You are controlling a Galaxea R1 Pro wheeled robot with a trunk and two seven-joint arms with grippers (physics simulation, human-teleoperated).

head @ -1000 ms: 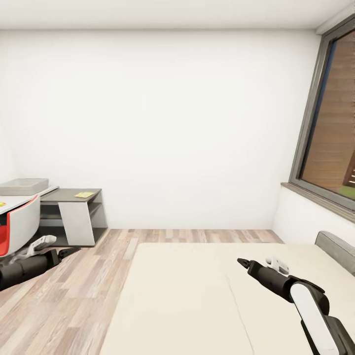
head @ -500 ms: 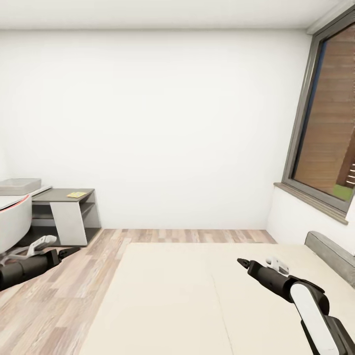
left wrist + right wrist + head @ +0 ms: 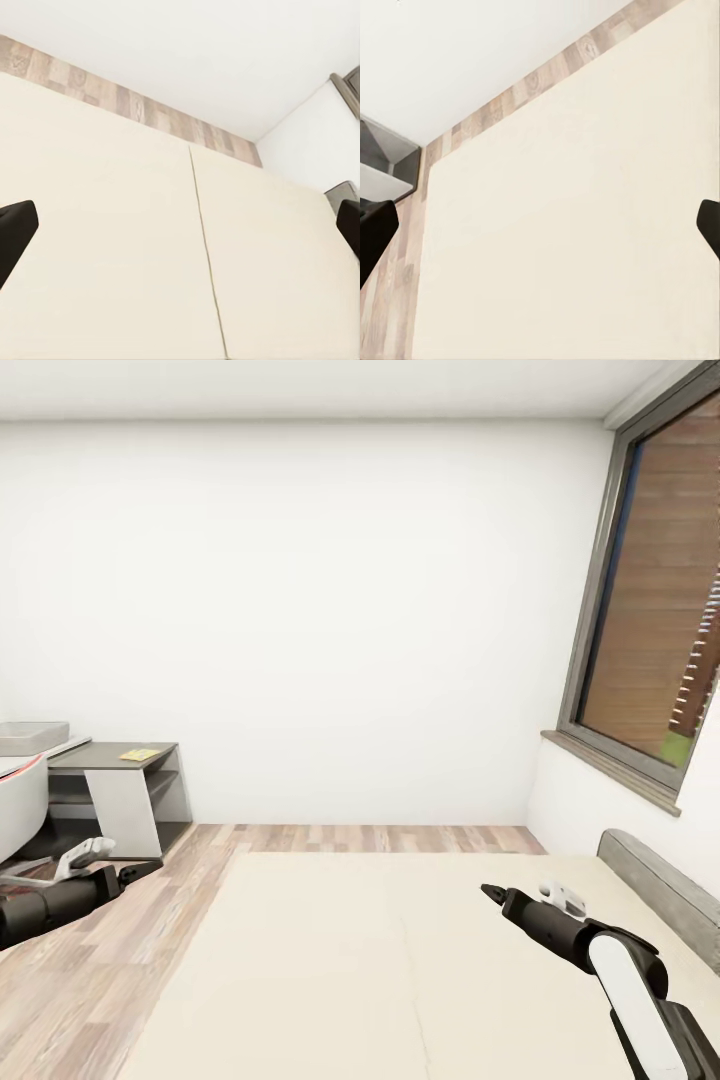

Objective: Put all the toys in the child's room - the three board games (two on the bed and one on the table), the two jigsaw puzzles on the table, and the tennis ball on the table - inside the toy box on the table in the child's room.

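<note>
A: Both empty? The left end effector [image 3: 135, 871] and the right end effector [image 3: 488, 890] have fingers spread.

B: Yes. The view has swung right: the bed [image 3: 380, 960] lies beneath them, the toy box [image 3: 30, 736] on the tabletop [image 3: 20, 764] slips far left. No board games visible yet.

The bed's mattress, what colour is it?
Plain cream-beige, with no pattern; the bed shows it best in the head view.

Head view looks forward and down across the bed [image 3: 400, 960] toward the far wall; both wrist views face that same mattress, well beyond their fingertips.
</note>
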